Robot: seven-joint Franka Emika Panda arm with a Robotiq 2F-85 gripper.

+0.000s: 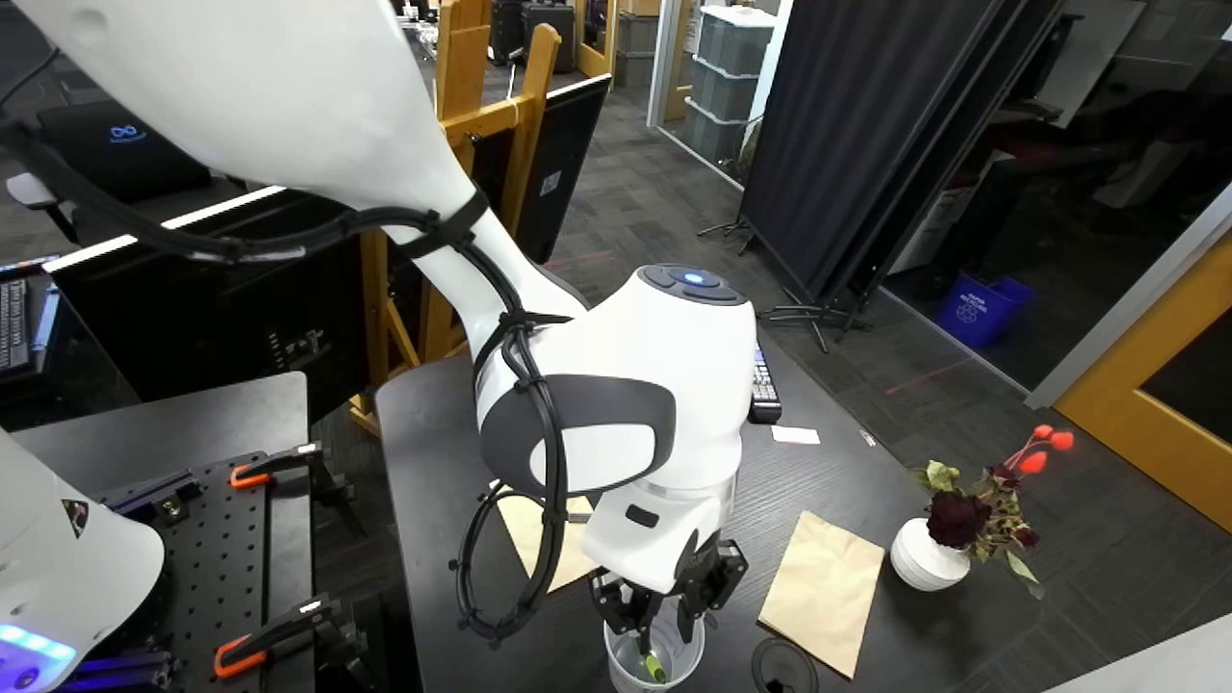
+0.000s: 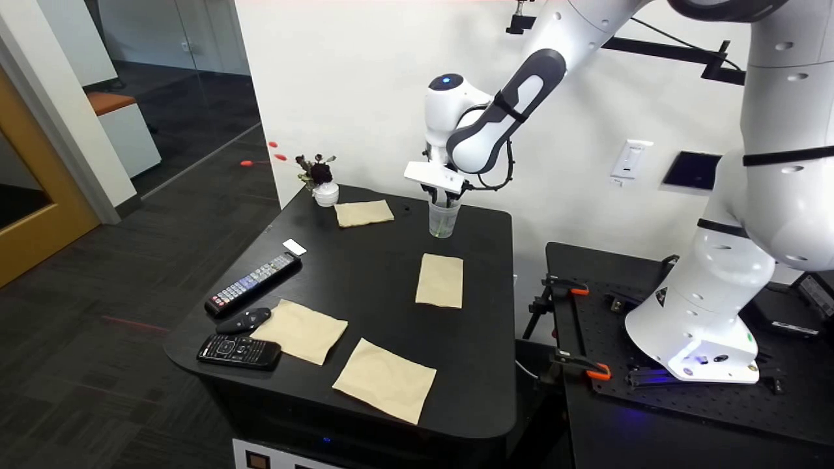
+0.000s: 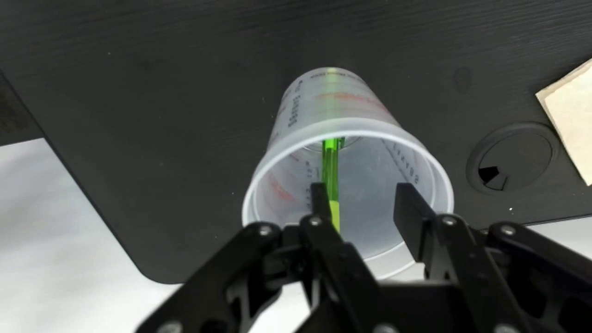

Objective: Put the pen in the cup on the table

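Pen (image 3: 330, 169) sits inside the cup (image 3: 363, 108), under the gripper (image 3: 362, 194), whose fingers stand apart at the cup's mouth. The cup rests on the desk (image 3: 162, 138); a white vase (image 2: 326, 194) stands well apart from the gripper.

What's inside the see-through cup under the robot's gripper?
There's a bright green pen inside the cup. In the wrist view, one black finger of the gripper covers the pen's upper end, so I can't see where it stops.
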